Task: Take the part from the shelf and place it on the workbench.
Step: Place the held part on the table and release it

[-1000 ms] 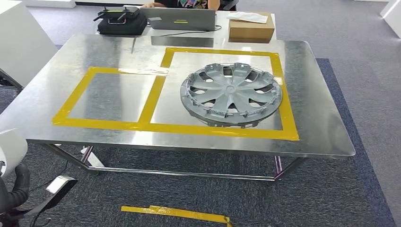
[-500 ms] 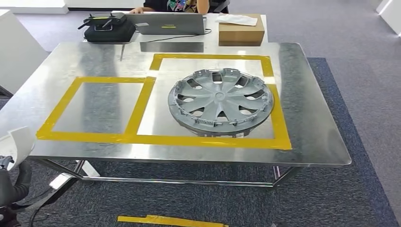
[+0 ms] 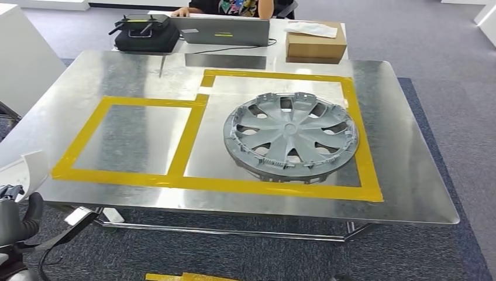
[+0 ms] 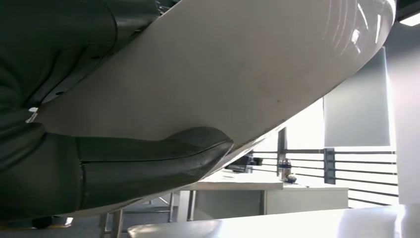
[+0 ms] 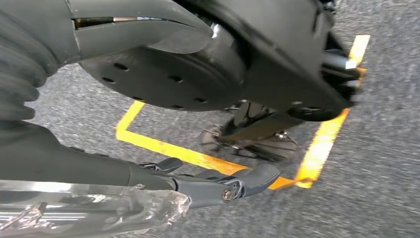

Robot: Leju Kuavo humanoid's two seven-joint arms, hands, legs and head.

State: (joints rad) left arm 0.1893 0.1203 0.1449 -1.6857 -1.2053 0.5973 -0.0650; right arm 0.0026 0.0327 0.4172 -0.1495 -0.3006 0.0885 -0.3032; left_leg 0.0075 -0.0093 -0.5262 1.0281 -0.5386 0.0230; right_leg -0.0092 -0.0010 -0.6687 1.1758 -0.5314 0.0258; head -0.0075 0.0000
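A white curved part (image 3: 26, 170) sits at the lower left of the head view, held by my left hand (image 3: 14, 219) just off the near left corner of the metal workbench (image 3: 409, 175). In the left wrist view the part (image 4: 237, 74) spreads wide, and my left hand (image 4: 99, 168) presses its thumb against the part's underside. A grey wheel cover (image 3: 290, 137) lies inside the right yellow-taped square. The left taped square (image 3: 82, 137) holds nothing. My right hand (image 5: 99, 171) hangs over the carpet, fingers apart from the thumb, nothing in it.
Behind the workbench stands a second table with a laptop (image 3: 225, 30), a cardboard box (image 3: 316, 42) and a black case (image 3: 146, 32); a person (image 3: 234, 7) sits there. A white cabinet (image 3: 20, 58) stands at the left. Yellow tape (image 3: 187, 276) marks the floor.
The whole picture has shifted, so the camera has moved; the workbench now looks nearer. The white part in my left hand has come up a little at the lower left.
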